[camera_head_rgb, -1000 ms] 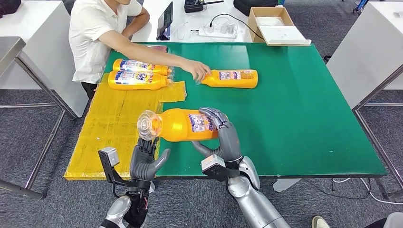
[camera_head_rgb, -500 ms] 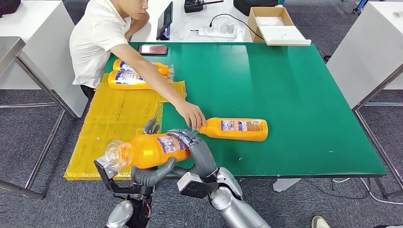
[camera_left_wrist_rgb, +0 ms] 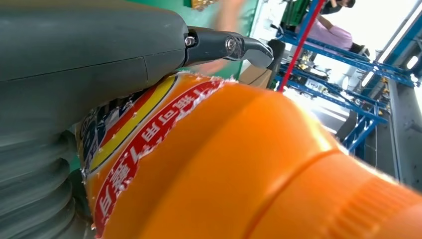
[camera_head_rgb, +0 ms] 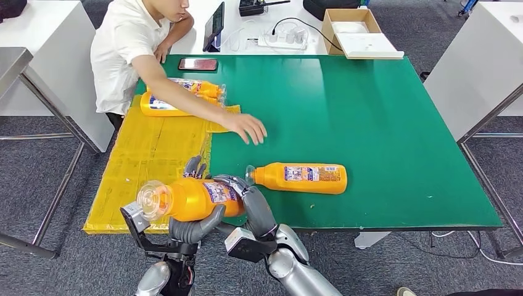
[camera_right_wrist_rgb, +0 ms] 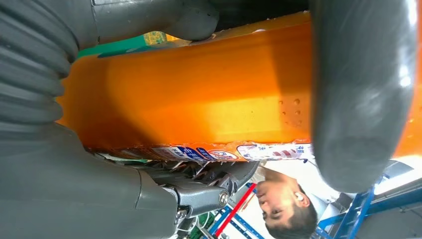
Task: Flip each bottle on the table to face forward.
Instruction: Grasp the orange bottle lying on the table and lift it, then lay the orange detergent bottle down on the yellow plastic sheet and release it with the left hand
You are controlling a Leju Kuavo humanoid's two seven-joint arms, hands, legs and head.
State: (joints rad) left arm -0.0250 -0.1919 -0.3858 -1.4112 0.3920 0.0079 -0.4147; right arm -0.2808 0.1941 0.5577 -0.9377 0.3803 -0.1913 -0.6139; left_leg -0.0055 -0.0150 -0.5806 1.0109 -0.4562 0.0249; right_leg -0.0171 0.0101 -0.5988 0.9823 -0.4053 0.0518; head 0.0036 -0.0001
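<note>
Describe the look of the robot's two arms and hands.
Both arms are silver metal shells. The left hand and right hand are dark grey, with jointed fingers and grey ribbed wrist covers. A grey boxy camera block sits at each wrist.

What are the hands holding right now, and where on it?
Both hold one orange bottle, lying sideways above the table's near edge. The left hand cradles the body near the neck from below; the right hand wraps the base end by the label.
</note>
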